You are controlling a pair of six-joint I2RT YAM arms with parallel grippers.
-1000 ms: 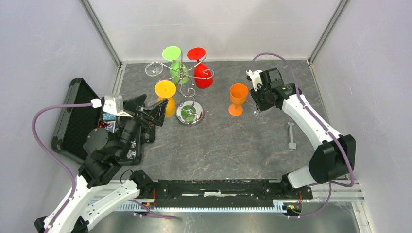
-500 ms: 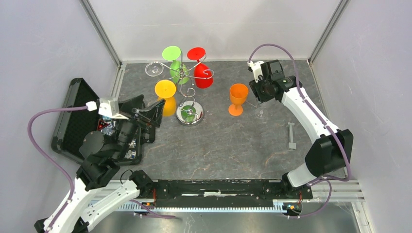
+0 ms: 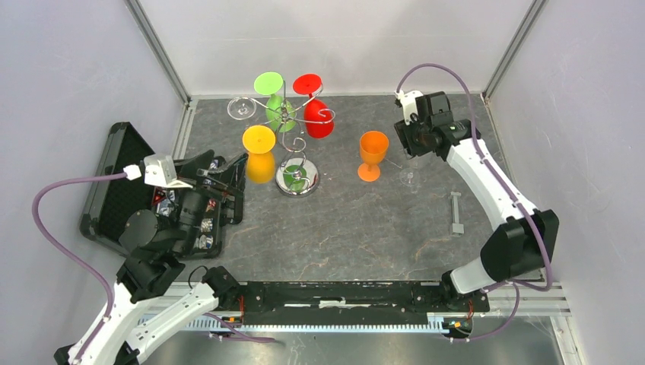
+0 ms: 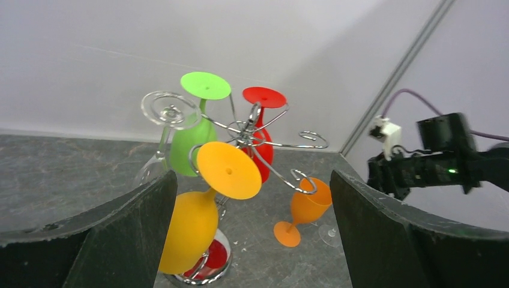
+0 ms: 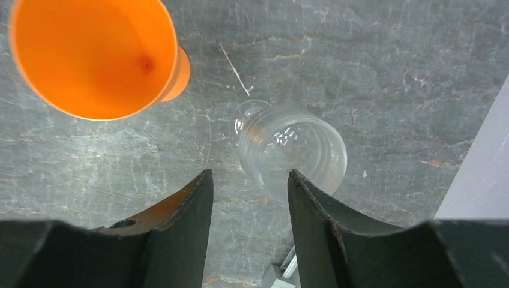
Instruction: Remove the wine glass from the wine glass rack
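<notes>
the grey stone-pattern table (image 3: 365, 228) carries everything. at its left edge lies an open black case (image 3: 114, 182), and the left arm reaches over it.

the left gripper (image 4: 251, 180) is spread wide and holds nothing. it is aimed at the wine glass rack (image 3: 298, 144), which stands near the middle of the table on its round shiny base. i judge the wide opening is for taking the next bowl from the side.

the right gripper (image 5: 249, 180) hangs on the right side, well apart from the rack, and points down. its fingers are parted by a moderate gap and grip nothing. through this gap the wrist view shows the clear glass (image 5: 294, 150) standing upright, just beside the orange glass (image 5: 90, 54). it seems the fingers are above the rim and not touching it, but the height is hard to read from this angle.

these two glasses are off the rack, placed aside where they do not block the way to it.

four glasses still hang upside down, each foot caught in a curled arm: the yellow glass (image 4: 192, 228) on the near side, the green glass (image 3: 278, 110), the red glass (image 3: 316, 118) and a hanging clear glass (image 4: 171, 109) behind. the yellow one is closest to the left gripper, so i think it is the likely next one.

a small grey metal piece (image 3: 455, 213) lies alone at the right.
</notes>
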